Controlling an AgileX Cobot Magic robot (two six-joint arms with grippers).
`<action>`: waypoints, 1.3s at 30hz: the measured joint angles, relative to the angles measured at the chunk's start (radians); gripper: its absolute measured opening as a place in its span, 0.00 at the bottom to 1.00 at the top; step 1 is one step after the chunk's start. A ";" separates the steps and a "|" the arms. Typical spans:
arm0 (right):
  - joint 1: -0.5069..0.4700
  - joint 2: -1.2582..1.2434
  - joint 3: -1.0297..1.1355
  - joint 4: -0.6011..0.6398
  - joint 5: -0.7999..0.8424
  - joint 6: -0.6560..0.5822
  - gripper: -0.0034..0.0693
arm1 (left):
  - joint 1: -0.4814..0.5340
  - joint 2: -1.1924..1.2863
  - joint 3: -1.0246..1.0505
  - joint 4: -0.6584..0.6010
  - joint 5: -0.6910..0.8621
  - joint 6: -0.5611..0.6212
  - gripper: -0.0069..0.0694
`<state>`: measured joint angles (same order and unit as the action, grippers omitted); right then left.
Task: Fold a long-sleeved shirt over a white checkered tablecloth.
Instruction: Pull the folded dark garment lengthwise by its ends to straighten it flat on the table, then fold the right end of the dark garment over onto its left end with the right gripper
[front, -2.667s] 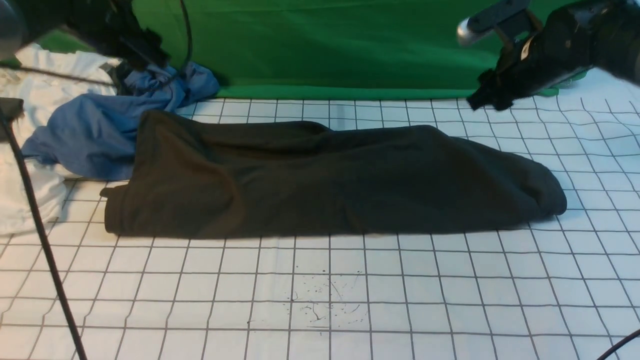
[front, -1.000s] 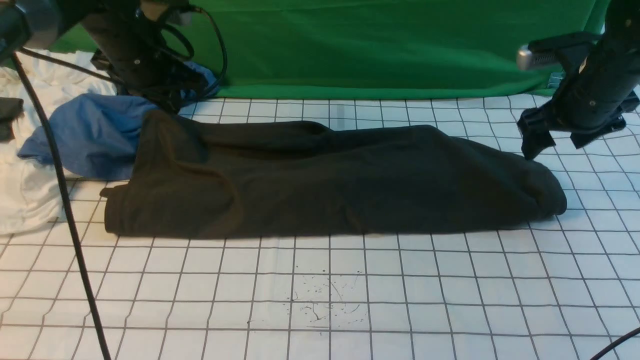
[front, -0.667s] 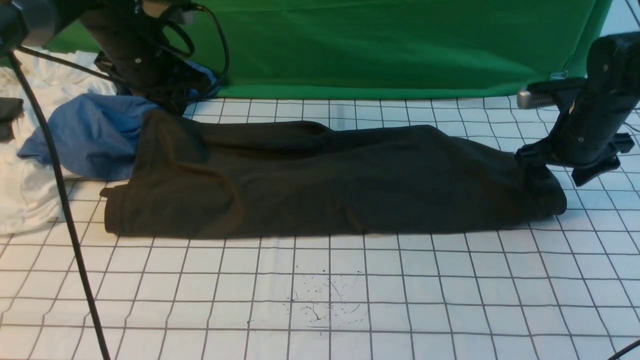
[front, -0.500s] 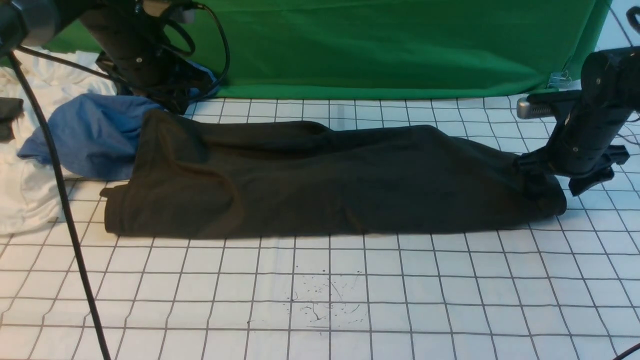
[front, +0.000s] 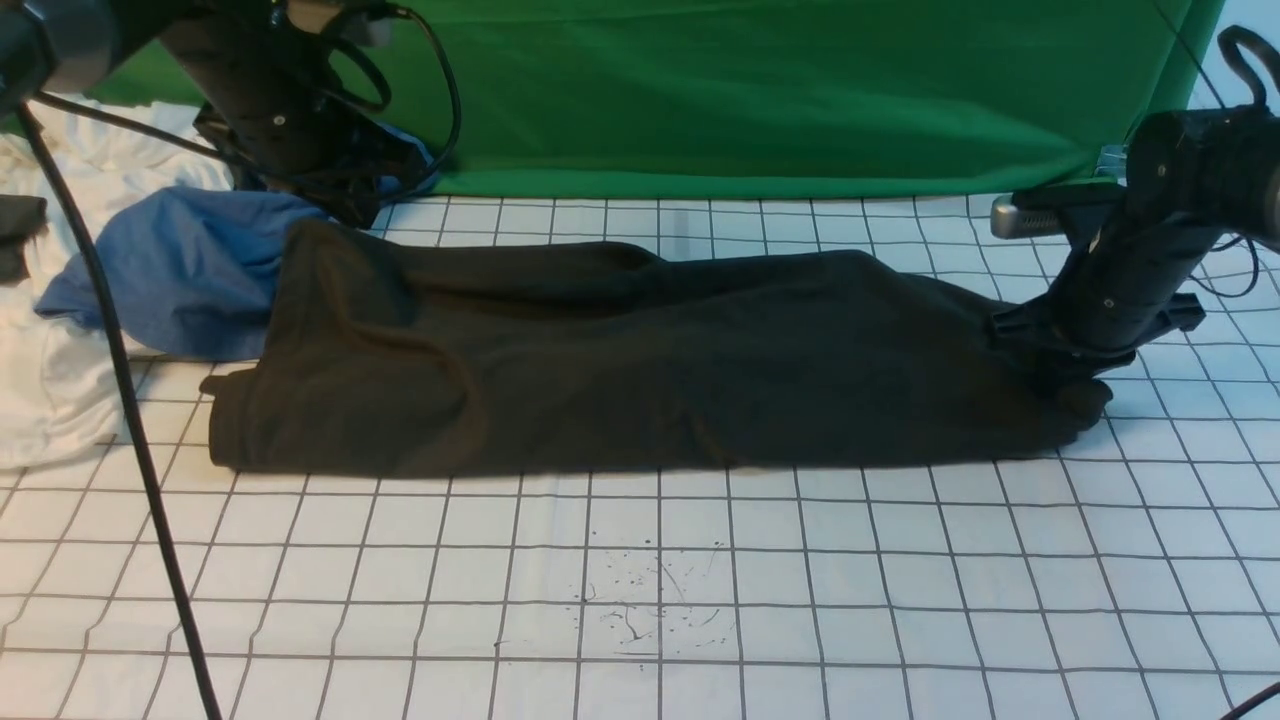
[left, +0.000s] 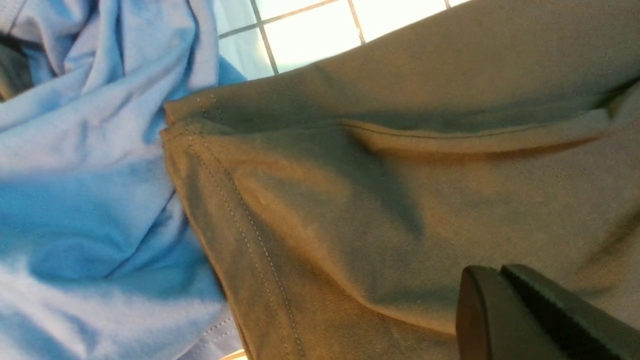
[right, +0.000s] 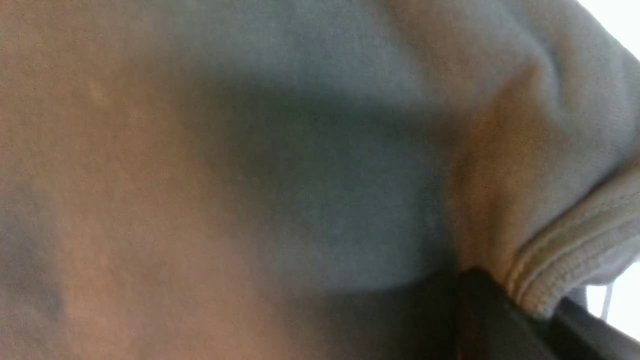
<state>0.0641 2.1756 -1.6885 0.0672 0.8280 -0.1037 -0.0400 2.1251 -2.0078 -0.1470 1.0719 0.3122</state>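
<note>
While the shirt (front: 640, 360) is lying on the tablecloth (front: 700, 580), we are clamping its right end in our right gripper (front: 1050, 350) — our left gripper (left: 501, 280) (jaws closed) is sitting at its far left corner.

A plain green backdrop cloth (front: 750, 100) is hung beyond the right hand (front: 1050, 348) and the left hand (front: 340, 205), softly creased and evenly lit.

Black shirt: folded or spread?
Folded: the long-sleeved shirt lies as a narrow doubled band on the white checkered tablecloth; left wrist view shows stacked hem layers.
</note>
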 joint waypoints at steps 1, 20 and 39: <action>-0.002 -0.005 0.000 0.000 0.007 -0.011 0.11 | 0.000 0.000 0.000 0.000 0.000 0.004 0.05; -0.026 -0.416 -0.018 -0.293 0.028 -0.004 0.11 | 0.000 0.001 -0.021 0.021 0.009 0.016 0.05; 0.545 -0.008 -0.596 -0.045 0.011 -0.051 0.11 | 0.118 -0.104 -0.310 -0.032 0.143 0.001 0.05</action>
<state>0.6090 2.1673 -2.2845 0.0226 0.8387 -0.1543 0.0779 2.0214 -2.3175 -0.1786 1.2146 0.3135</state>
